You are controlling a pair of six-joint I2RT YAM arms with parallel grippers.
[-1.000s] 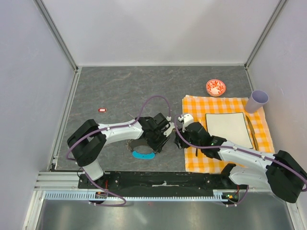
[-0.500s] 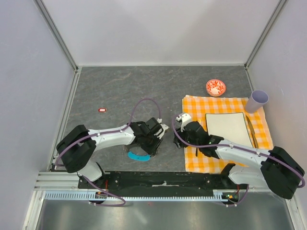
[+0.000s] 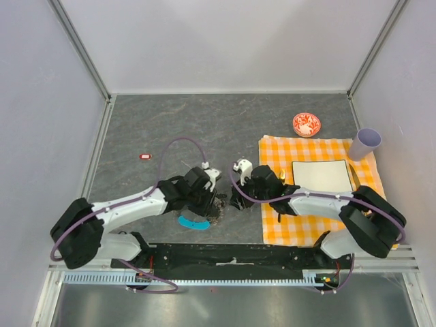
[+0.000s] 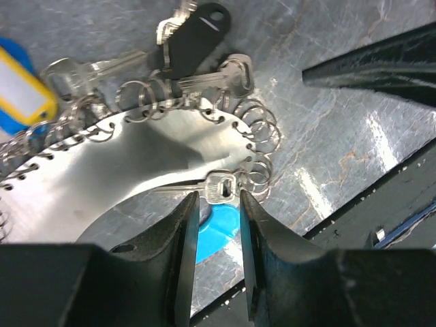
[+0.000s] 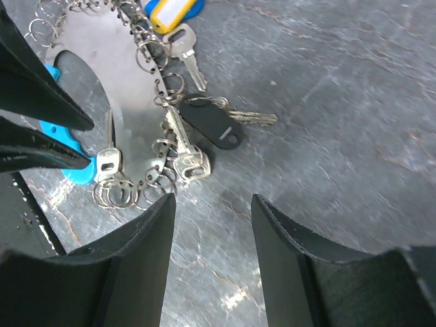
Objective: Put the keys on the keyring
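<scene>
As seen from above: left gripper [image 4: 218, 204] narrowly parted, silver key [image 4: 219, 187] head at its tips; right gripper [image 5: 212, 202] at 3 o'clock of keyring [image 4: 136, 160], spread wide, empty.

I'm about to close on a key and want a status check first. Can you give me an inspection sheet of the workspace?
Surface: grey table; orange checked cloth on its right side.
Job's things: keyring lies near the front edge, with the cyan strap under it. A black-headed key, a blue tag and a silver key sit at its rings.
Clutter: red-and-white bowl, lilac cup, white board, small red item.
Grippers: left gripper open, silver key's head at its gap; right gripper open, holding nothing.
Cables: purple cable loops away from the keyring.
Surroundings: white walls, metal frame.
</scene>
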